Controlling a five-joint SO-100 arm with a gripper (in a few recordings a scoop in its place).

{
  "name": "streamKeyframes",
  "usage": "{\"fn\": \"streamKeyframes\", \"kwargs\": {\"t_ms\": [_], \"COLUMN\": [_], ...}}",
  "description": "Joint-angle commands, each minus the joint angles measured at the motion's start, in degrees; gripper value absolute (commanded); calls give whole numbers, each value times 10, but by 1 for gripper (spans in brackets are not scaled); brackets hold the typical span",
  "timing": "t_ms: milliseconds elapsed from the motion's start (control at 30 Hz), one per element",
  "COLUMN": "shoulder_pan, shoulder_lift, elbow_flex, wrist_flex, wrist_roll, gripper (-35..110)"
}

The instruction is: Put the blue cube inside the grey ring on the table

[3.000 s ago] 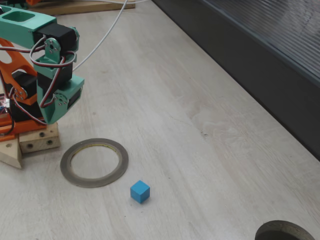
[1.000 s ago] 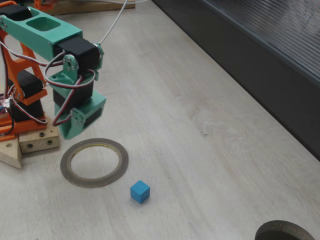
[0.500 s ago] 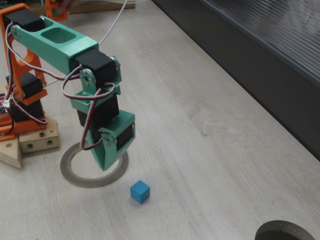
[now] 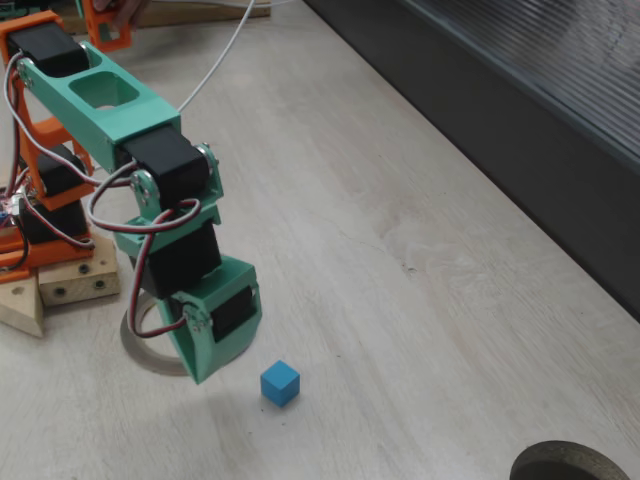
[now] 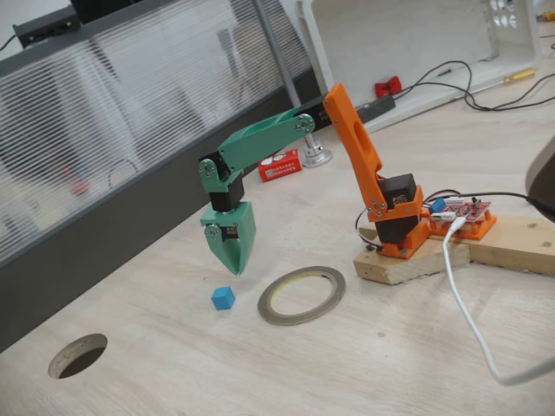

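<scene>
- Gripper (image 5: 232, 267) hangs above the table (image 4: 400, 300), just beside the blue cube (image 5: 223, 299), jaws closed to a point, empty.
- Grey ring (image 5: 302, 295) lies right of the cube.

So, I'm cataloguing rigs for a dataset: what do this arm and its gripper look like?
The arm has teal-green printed upper links and orange lower links, with black servo blocks at the joints and looping red, white and dark wires. The gripper is teal, tapering to a wedge. The orange base sits on a wooden block.
</scene>
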Motion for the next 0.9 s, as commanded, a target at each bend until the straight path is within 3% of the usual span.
{"fn": "streamKeyframes", "kwargs": {"t_ms": [0,200,867], "shoulder_pan": [8,6,0], "shoulder_lift": [-2,-62,-64], "elbow_flex": [-67,-135,-136], "wrist_flex": [-3,5,7], "wrist_roll": [0,3,4], "gripper": [1,1,1]}}
